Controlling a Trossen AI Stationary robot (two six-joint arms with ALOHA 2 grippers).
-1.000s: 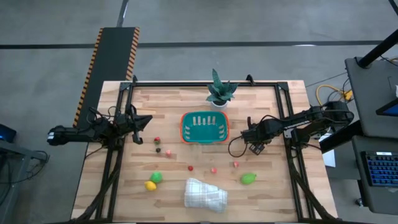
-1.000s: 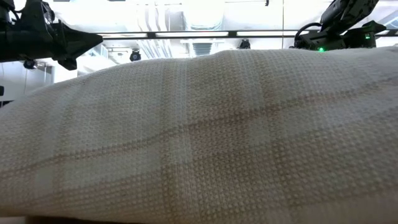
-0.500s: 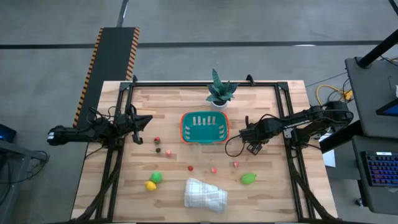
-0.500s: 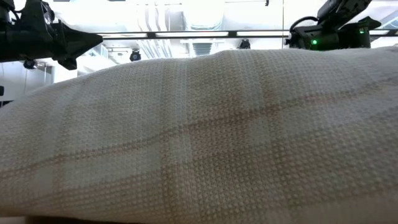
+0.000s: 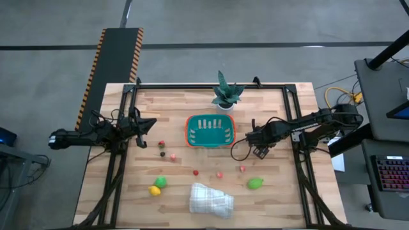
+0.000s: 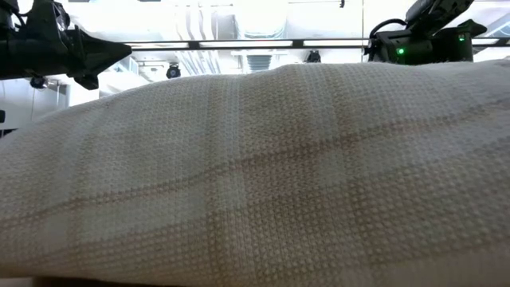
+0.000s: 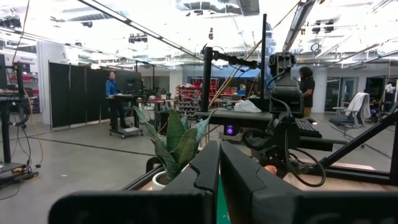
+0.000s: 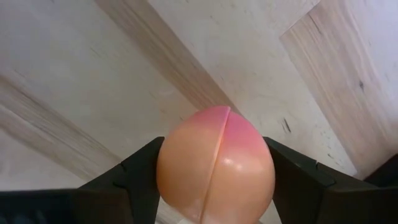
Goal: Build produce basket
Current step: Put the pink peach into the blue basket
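Basket (image 5: 210,131) mid-table, plant (image 5: 224,94) behind it; produce (image 5: 161,182) and cloth (image 5: 210,198) before it.

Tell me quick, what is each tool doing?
Left tool: shut, holding nothing.
Right tool: shut on a peach, beside the basket.

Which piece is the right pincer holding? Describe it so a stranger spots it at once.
Start at the teal basket in the middle of the table. Just to its right hangs the right pincer, shut on a peach. It is orange blushing pink with a seam down it, unlike the green, yellow and red pieces lying on the wood.
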